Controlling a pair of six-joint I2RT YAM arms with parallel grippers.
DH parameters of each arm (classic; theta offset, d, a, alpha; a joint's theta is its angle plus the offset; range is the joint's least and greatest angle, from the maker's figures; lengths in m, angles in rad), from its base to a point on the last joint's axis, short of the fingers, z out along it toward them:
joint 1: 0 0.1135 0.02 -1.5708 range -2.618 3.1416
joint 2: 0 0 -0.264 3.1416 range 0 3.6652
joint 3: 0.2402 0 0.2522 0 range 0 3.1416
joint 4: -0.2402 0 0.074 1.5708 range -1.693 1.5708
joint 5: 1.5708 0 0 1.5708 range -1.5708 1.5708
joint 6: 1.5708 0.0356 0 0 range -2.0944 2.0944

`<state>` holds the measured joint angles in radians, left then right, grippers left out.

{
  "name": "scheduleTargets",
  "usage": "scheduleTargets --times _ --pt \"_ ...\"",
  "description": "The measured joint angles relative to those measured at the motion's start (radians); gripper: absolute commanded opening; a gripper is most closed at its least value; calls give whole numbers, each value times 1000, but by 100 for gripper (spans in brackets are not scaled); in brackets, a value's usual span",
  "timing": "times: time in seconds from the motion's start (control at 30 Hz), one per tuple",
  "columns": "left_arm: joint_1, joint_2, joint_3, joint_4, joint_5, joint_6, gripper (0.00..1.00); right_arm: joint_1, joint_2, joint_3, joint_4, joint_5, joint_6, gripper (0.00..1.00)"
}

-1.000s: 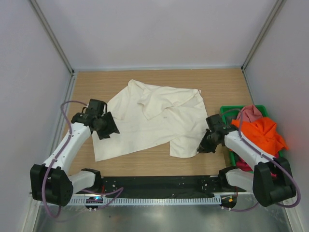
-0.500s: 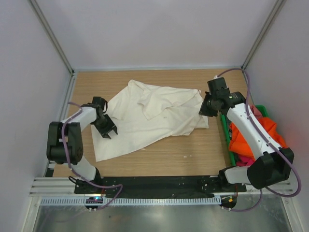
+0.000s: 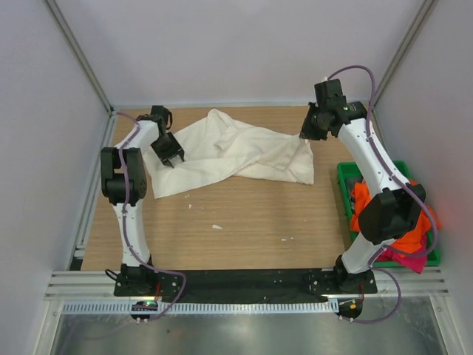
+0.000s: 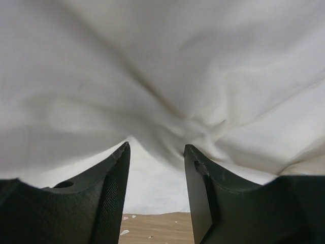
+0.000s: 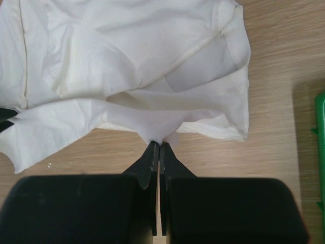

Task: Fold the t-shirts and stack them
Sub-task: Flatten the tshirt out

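Observation:
The large cream-white t-shirt point(image 3: 236, 151) lies bunched across the far part of the table. My right gripper point(image 3: 305, 135) is shut on a pinch of its right edge, and the wrist view shows the cloth point(image 5: 127, 61) pulled into a peak at the closed tips of the right gripper point(image 5: 160, 145). My left gripper point(image 3: 168, 150) is open at the shirt's left edge. In its wrist view the cloth point(image 4: 162, 76) hangs just beyond the spread left gripper point(image 4: 156, 152). The orange shirt point(image 3: 358, 201) and the magenta one point(image 3: 403, 256) lie in the bin.
The green plastic bin point(image 3: 344, 177) stands at the right edge, partly behind my right arm; its rim shows in the right wrist view point(image 5: 320, 127). Small white scraps point(image 3: 216, 226) lie on the wooden table. Walls close in the back and both sides.
My right gripper has carried the shirt's near right part up and to the far right. My left arm has swung to the far left corner. The shirt is now bunched toward the back.

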<state>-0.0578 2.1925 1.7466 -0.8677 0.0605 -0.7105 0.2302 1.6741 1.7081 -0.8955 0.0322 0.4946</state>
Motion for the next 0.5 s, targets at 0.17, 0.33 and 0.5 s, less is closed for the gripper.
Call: scheduleTargets --times 0.17,0.33,0.5 --pt "-9 -190 -159 3 -95 -8 48 0 -8 -56 -12 -13 0 1" --pt "-8 -628 -570 37 -117 -49 34 0 -24 -111 -23 -19 -2 1" --pt "118 -627 -687 72 -68 -67 41 0 -59 -130 -23 -20 -5 1"
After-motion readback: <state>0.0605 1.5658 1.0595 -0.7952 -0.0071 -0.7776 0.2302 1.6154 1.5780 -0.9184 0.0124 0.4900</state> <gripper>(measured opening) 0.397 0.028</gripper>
